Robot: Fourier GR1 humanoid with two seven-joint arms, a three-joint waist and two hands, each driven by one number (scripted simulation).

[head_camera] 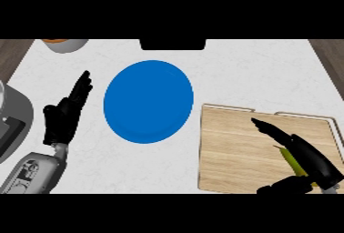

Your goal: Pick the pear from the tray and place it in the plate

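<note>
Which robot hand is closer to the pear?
Right. The right hand is over the wooden tray, lying on the pear. The left hand rests left of the blue plate.

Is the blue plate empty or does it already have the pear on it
Empty. The blue plate shows only bare blue surface, while the yellow-green pear is over the wooden tray, under the right hand.

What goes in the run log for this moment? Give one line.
right hand: over wooden tray, fingers straight over pear | left hand: open, resting | blue plate: empty
</note>
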